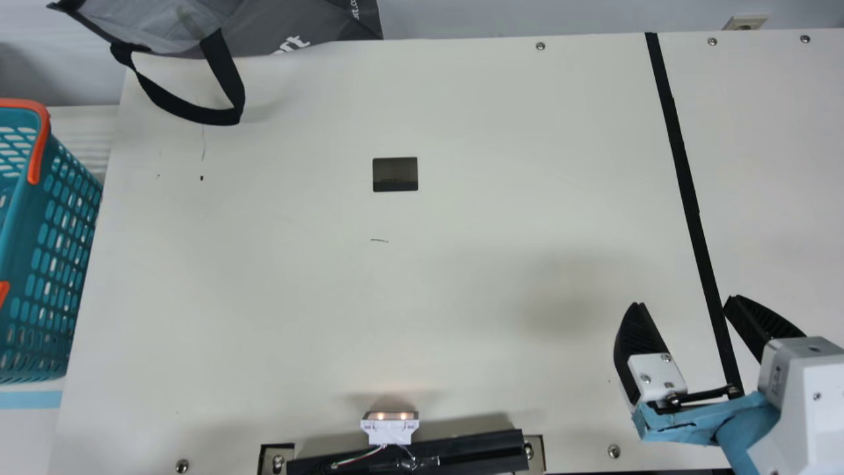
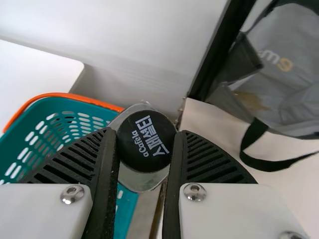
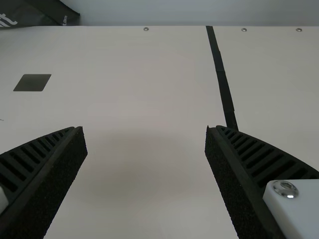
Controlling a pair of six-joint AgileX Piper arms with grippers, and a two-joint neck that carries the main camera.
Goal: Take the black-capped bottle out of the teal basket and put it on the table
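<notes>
In the left wrist view, the left gripper (image 2: 147, 132) is clamping the black-capped bottle (image 2: 148, 155) by its cap — the bottle is sitting between the two fingers, with the teal basket (image 2: 47, 110) showing beyond them. In the main view, the right gripper (image 1: 684, 301) is holding its fingers apart, a black strip (image 1: 687, 188) running between them.

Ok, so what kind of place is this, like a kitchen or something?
Probably a robot workshop or lab, not a kitchen: a robot arm's tool over a table with screws in it, black tape across the top, and a small lit device with wires.
</notes>
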